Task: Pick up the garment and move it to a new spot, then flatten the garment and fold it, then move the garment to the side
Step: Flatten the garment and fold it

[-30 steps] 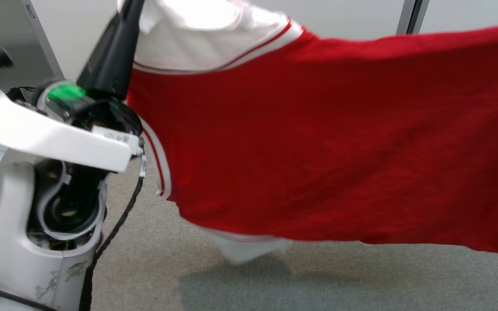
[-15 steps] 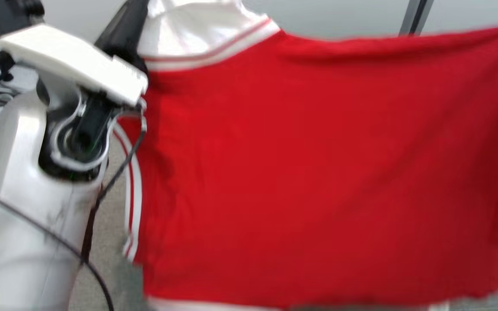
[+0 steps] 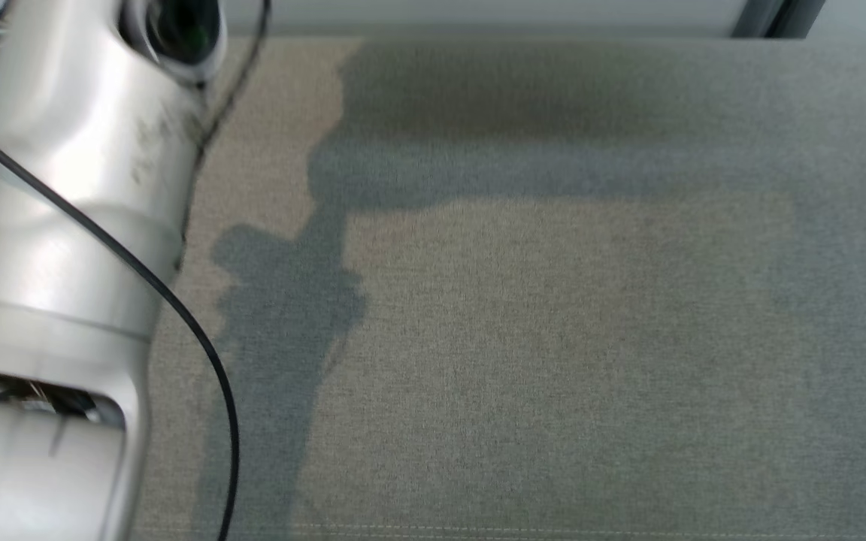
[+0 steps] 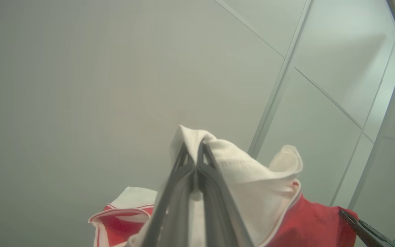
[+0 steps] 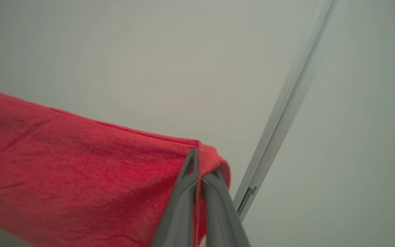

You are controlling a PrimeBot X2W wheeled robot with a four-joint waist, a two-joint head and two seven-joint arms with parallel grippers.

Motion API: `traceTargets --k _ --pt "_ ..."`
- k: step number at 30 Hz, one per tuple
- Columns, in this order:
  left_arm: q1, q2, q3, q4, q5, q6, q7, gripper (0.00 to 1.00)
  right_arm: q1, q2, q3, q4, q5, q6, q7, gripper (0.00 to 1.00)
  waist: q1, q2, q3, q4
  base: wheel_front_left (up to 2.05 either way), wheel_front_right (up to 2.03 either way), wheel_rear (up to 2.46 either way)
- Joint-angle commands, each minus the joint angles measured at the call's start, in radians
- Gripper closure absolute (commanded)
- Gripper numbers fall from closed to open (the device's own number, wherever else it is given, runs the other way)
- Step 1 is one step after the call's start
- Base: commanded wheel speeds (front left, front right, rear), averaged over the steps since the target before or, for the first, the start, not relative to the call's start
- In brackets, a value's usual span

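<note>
Garment (image 5: 63, 178) out of head view; pale forearm (image 3: 49, 225) cropped left

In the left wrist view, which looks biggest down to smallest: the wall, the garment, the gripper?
Largest to smallest:
1. wall
2. garment
3. left gripper, nearest the camera, so its size is exaggerated.

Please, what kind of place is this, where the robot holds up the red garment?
Probably an indoor office or lab room, though I cannot be sure. Pale wall panels are joined by a metal strip, a grey woven surface lies below, and a loose cable runs by the robot. The red garment hangs before the wall.
</note>
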Motion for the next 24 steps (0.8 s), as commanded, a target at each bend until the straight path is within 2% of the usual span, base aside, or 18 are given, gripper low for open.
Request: traceTargets --k 1,6,12,17,24 --pt "0.031 0.032 0.002 -0.004 -0.005 -0.007 -0.009 1.0 0.041 -0.002 0.013 -0.001 0.014 0.003 -0.017 1.0 0.0 0.0 0.066 0.007 0.0 0.0 0.0" --pt "0.212 0.02 -0.085 0.027 -0.058 -0.008 -0.045 1.0 0.173 -0.006 0.083 0.07 0.096 0.003 -0.055 1.0 0.0 0.0 0.149 -0.005 0.0 0.0 0.0" --pt "0.409 0.011 -0.152 0.018 -0.143 -0.008 -0.091 1.0 0.352 0.015 0.101 0.125 0.182 0.003 -0.073 1.0 0.0 0.0 0.153 -0.023 0.0 0.0 0.0" --pt "0.527 0.028 -0.171 -0.046 -0.19 -0.008 -0.108 1.0 0.474 -0.004 0.062 0.079 0.223 0.003 -0.074 1.0 0.0 0.0 0.119 -0.031 0.0 0.0 0.0" --pt "0.686 0.07 -0.183 -0.093 -0.148 -0.008 -0.114 1.0 0.638 0.004 -0.007 0.012 0.289 0.003 -0.075 1.0 0.0 0.0 0.046 -0.034 0.0 0.0 0.0"
